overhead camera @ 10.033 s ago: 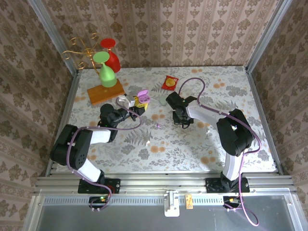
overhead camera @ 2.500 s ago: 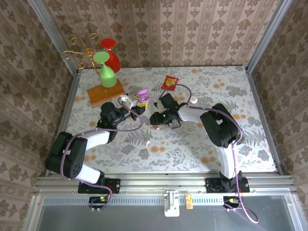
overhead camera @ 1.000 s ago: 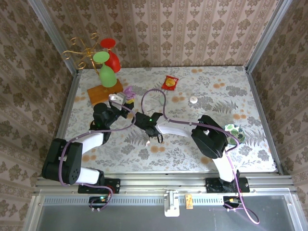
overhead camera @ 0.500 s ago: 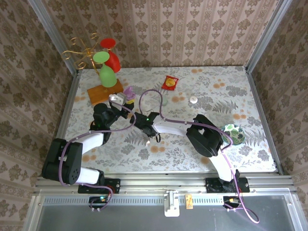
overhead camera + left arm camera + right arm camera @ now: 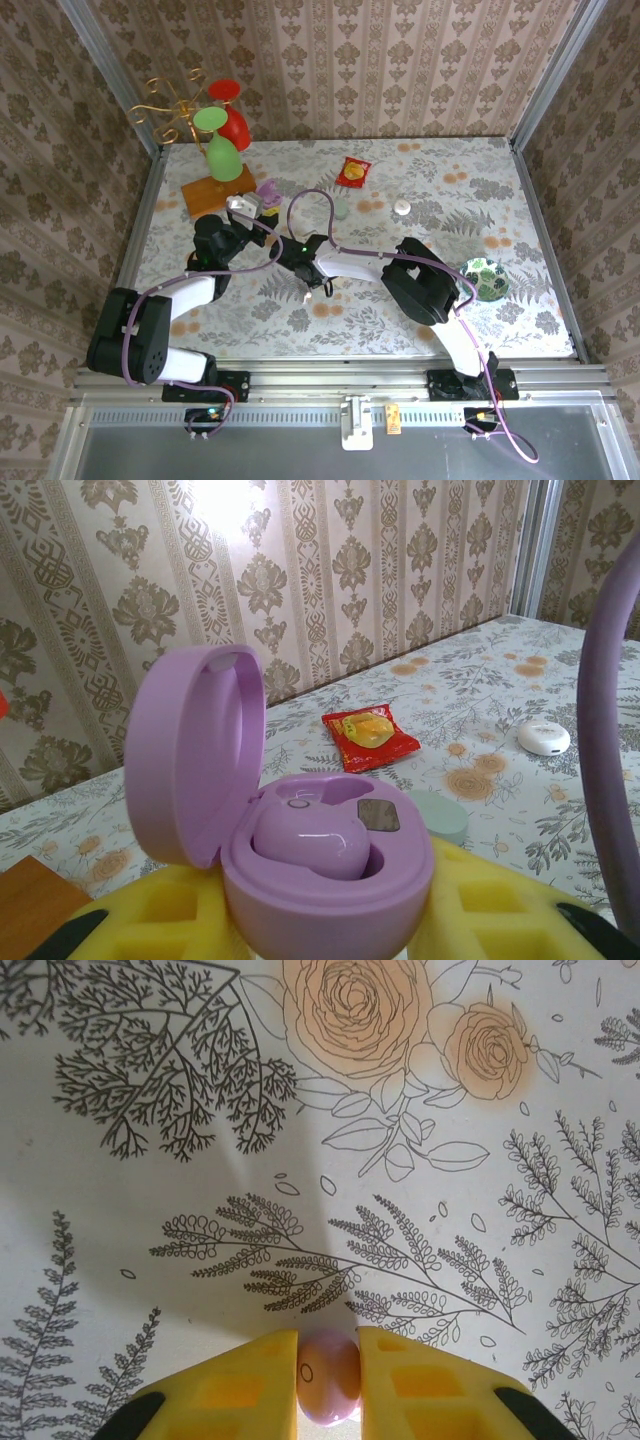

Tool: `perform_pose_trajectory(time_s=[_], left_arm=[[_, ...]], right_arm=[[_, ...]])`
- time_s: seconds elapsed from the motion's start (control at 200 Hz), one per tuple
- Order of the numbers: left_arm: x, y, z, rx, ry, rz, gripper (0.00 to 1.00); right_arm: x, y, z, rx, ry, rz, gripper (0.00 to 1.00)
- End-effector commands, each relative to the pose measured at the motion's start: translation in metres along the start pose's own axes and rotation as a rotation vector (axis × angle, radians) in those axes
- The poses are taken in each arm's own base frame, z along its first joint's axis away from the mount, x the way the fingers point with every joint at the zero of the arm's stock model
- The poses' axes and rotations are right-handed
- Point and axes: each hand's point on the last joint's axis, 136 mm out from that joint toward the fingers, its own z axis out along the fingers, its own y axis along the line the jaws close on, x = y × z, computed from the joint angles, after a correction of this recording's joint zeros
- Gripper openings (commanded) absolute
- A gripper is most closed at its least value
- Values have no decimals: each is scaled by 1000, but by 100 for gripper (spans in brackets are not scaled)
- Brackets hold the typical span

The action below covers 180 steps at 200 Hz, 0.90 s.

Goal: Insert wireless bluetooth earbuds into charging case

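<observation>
**One bud pinched, the case held ready**

My right gripper (image 5: 328, 1388) has its yellow fingertips (image 5: 245, 1388) pressed in on a lilac earbud (image 5: 328, 1370). The bud is caught between the two pads at six o'clock in my right wrist view, low over the fern-and-rose printed table (image 5: 330, 1110). I cannot tell whether it touches the cloth. From overhead, that gripper is at about seven o'clock from the table's middle, with my right arm stretched across toward the left side.

My left gripper (image 5: 328, 932) pinches the lilac charging case (image 5: 335, 875) by its base, between its own yellow pads. The case stands upright with the lid (image 5: 195, 755) swung open toward nine o'clock. In the well is a rounded lilac form that looks like a seated bud, and a small dark patch sits at one o'clock of it. From overhead, the case is at ten o'clock from the table's middle, apart from the pinched bud.

Beyond the case, in my left wrist view, a pale green case (image 5: 440, 817) sits just behind it at two o'clock. A red-and-yellow packet (image 5: 370, 736) lies farther back at twelve. A white case (image 5: 543, 737) rests well off toward three, and a purple cable (image 5: 610, 730) crosses the frame edge there.
</observation>
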Motion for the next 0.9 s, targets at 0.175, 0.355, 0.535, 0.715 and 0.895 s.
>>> perform_pose_trajectory(time_s=[0.175,0.355,0.535,0.715,0.895], left_arm=[[-15,-5,-4,35,-52,8,24],[-17,-28,-2,141,-78,45,24],[-18,-45,1,208,-100,43,24],[-22,-73,2,342,-116,34,24],[-16,-89,0,432,-104,1,24]], right_arm=[[-8,-5,-11,-14,-29,-7,16],[-16,-18,-33,-157,-93,87,16],[-29,-40,-59,-374,-216,191,15],[-49,-56,-105,-676,-352,267,17],[-69,-72,-154,-927,-498,344,18]])
